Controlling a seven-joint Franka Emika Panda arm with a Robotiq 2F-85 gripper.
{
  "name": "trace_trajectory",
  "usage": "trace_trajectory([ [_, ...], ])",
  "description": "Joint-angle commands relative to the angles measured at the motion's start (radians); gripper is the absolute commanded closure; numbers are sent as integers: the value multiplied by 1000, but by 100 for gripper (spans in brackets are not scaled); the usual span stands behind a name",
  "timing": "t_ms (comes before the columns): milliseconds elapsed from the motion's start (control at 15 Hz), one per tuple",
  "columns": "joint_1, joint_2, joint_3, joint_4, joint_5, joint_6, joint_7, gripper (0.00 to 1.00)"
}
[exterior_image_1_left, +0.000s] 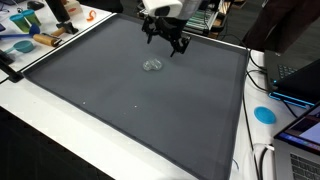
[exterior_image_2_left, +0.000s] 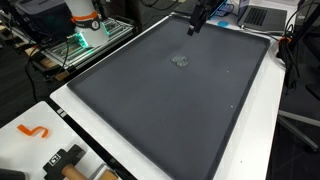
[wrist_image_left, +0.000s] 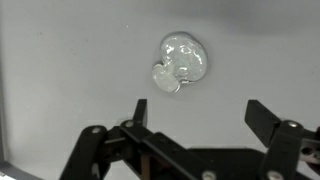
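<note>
Gripper (wrist_image_left: 197, 108) of the Panda arm hangs over a dark grey mat (exterior_image_1_left: 120, 110), its two black fingers (wrist_image_left: 140, 108) spread wide with nothing between them. Ahead of the fingertips in the wrist view lies a small clear lump (wrist_image_left: 180, 60), glossy and lobed, possibly crumpled plastic or glass; the picture is too soft to settle which. It sits alone on the mat and nothing touches it.

The wrist view best shows the lump's rounded lobes and shine. In both exterior views it shrinks to a pale smudge (exterior_image_1_left: 152, 65) (exterior_image_2_left: 181, 60) on the mat's far half, with the gripper (exterior_image_1_left: 167, 45) (exterior_image_2_left: 196, 22) above it and a little beyond, near the mat's far edge and clear of the surface.

The exterior views supply the surroundings the wrist camera misses. The mat covers most of a white table (exterior_image_1_left: 40, 110). An exterior view shows a blue disc (exterior_image_1_left: 264, 114) and a laptop (exterior_image_1_left: 300, 75) off one side of the mat. An exterior view shows an orange hook (exterior_image_2_left: 35, 131) lying on the white near corner.
</note>
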Motion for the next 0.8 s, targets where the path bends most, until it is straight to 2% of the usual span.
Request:
trace_trajectory([
  [0, 41, 59, -2, 53, -69, -55, 75, 0],
  [733, 108, 146, -10, 110, -161, -65, 254, 0],
])
